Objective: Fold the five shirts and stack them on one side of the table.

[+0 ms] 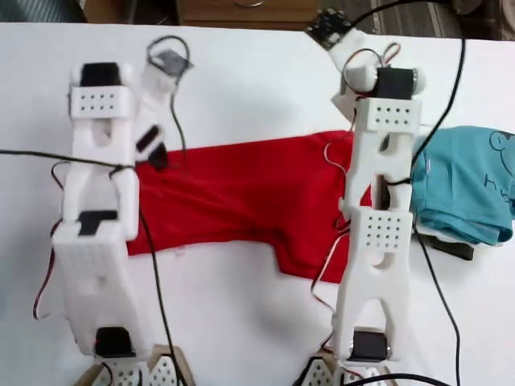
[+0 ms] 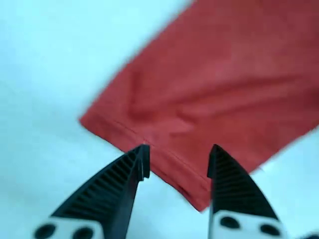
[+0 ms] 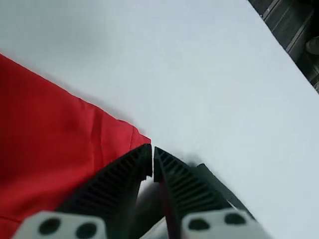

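Note:
A red shirt lies spread flat across the middle of the white table. My left gripper is at the shirt's left end. In the left wrist view it stands open, its two black fingers straddling the hemmed edge of the red shirt near a corner. My right gripper is shut, its tips over bare table right beside a corner of the red shirt; I see no cloth between them. A folded teal shirt lies at the table's right side.
Cables run from both arms across the cloth and table. The right arm lies over the red shirt's right end and hides part of it. Bare table stretches behind and in front of the shirt. A dark floor shows past the table's edge.

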